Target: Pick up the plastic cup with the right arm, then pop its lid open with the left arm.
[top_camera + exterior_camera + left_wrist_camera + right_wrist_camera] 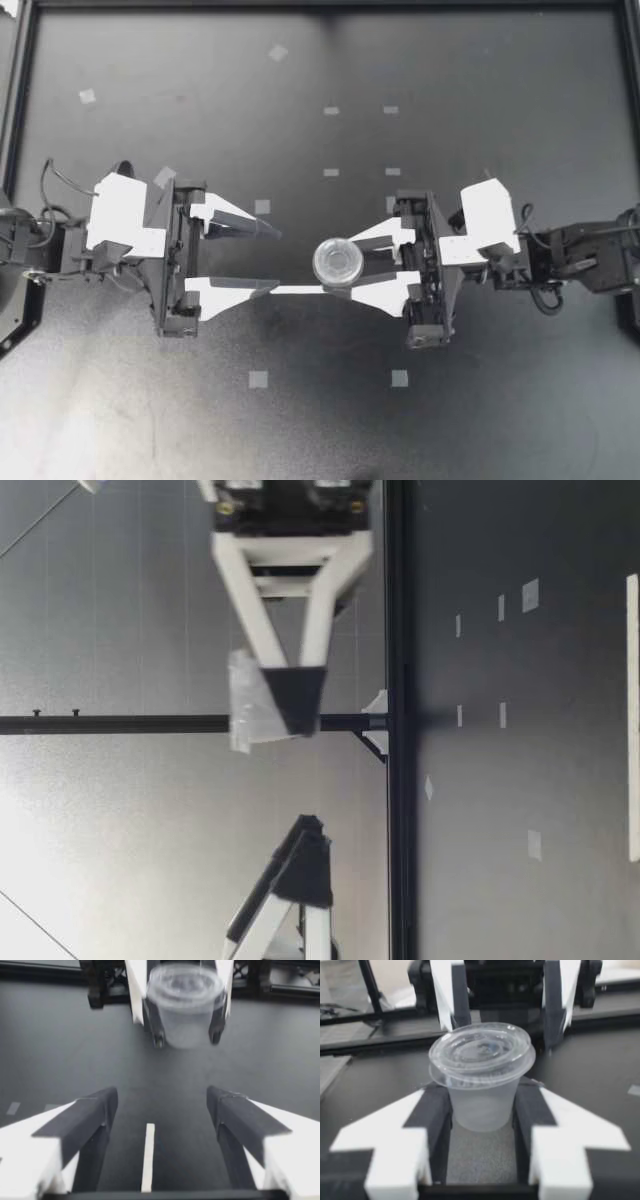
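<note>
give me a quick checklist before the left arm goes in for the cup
1. right jaws shut on cup from two sides: ok
2. lid seated on cup: ok
3. cup upright, clear of table: ok
4. left jaws open, nothing in them: ok
5. left jaws lined up with cup: ok
6. anything inside cup: cannot tell

right pincer [295, 698] clamps clear cup [245, 715] above table [530, 780] | left pincer [302, 865] opposite, apart
</note>
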{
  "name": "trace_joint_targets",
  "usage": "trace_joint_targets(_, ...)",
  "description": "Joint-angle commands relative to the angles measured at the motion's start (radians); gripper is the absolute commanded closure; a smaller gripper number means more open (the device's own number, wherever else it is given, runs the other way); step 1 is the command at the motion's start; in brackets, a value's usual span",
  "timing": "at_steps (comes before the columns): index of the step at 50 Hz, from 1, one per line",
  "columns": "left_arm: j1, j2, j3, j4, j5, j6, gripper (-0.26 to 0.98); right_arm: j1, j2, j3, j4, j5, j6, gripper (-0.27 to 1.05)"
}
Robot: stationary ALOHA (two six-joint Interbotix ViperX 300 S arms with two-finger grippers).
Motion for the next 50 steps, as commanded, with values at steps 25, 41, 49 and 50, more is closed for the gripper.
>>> trace_joint_targets(25, 0.0, -0.02, -0.011, -0.002, -0.006, -0.003, 0.09, 0.005, 0.002, -0.023, -0.003, -0.009, 0.0, 0.41)
trace_joint_targets(41, -0.002, -0.02, -0.011, -0.002, -0.006, -0.002, 0.09, 0.005, 0.002, -0.02, -0.003, -0.008, 0.0, 0.41)
trace_joint_targets(49, 0.0, -0.02, -0.011, -0.002, -0.006, -0.002, 0.09, 0.005, 0.003, -0.02, -0.002, -0.005, 0.0, 0.41)
trace_joint_targets(50, -0.002, -0.02, -0.011, -0.002, -0.006, -0.002, 0.09, 0.005, 0.003, -0.021, -0.002, -0.005, 0.0, 0.41)
